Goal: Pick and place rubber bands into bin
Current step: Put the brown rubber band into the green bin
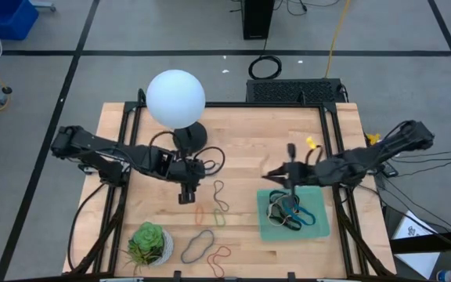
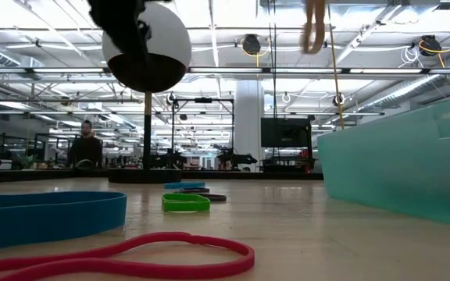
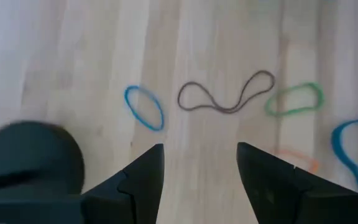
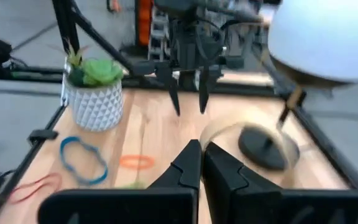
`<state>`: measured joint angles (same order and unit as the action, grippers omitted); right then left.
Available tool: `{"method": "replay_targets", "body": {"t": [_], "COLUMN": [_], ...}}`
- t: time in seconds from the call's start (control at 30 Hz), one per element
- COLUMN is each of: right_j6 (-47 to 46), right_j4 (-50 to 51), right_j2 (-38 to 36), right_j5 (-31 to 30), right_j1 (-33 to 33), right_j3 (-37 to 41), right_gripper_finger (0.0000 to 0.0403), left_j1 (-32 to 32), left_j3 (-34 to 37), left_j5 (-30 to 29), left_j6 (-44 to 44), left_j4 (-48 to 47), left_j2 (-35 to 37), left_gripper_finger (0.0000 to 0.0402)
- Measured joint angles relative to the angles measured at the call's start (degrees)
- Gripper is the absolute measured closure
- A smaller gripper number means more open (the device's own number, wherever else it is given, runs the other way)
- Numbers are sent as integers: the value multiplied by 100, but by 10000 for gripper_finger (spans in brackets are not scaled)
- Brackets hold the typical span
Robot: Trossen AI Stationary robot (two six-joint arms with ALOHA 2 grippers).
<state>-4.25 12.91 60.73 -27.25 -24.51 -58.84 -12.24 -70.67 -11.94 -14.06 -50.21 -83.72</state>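
Note:
Loose rubber bands lie flat on the wooden table: a dark figure-eight (image 3: 225,98), a blue loop (image 3: 145,107), a green one (image 3: 294,99) and an orange one (image 3: 297,160). My left gripper (image 1: 186,193) hangs open above them, pointing down and touching none. The mint-green bin (image 1: 319,229) at the right holds several bands (image 1: 288,211). My right gripper (image 4: 202,163) is raised near the bin's far left corner, pointing almost level, shut on a tan rubber band (image 4: 229,132). My right gripper has the tan rubber band pinched at the ends of its shut fingers (image 4: 219,168); the fingers hide the exact spot. The band hangs as a slack loop (image 2: 315,31) below them, lifted clear of table and bin.
A white globe lamp (image 1: 175,98) on a black base stands at the far middle. A white pot with a succulent (image 1: 149,244) sits at the near left. A large grey-blue band (image 1: 198,245) and a red one (image 1: 221,254) lie near the front edge.

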Motion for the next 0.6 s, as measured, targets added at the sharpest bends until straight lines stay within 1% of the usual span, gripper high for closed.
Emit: {"method": "replay_targets", "body": {"t": [0.07, 0.17, 0.27, 0.4, 0.5, 0.53, 0.6], "right_j6": [-354, -997, -1940, -3397, -4173, -4388, -4756], "right_j4": [864, 2174, 3451, 4940, 5527, 5673, 5956], "right_j2": [21, 226, 577, 1116, 1472, 1600, 1854], "right_j5": [-143, -188, -98, 509, 1176, 1317, 1407], "right_j1": [-170, -331, -410, -480, -572, -619, -730], "right_j3": [-489, -1297, -2027, -2640, -2683, -2683, -2683], "right_gripper_finger": [402, 403, 403, 403, 403, 403, 403], "left_j1": [27, 74, 112, 162, 217, 237, 274], "left_j3": [295, 693, 939, 1009, 1010, 1010, 1010], "left_j5": [-2, 12, 10, 2, 7, 5, 4], "left_j6": [-100, -262, -301, -277, -174, -122, 11], "left_j4": [168, 425, 694, 789, 855, 910, 997], "left_j2": [-3, -11, -11, -11, -11, -11, -11], "left_gripper_finger": [192, 192, 192, 192, 192, 192, 192]}}
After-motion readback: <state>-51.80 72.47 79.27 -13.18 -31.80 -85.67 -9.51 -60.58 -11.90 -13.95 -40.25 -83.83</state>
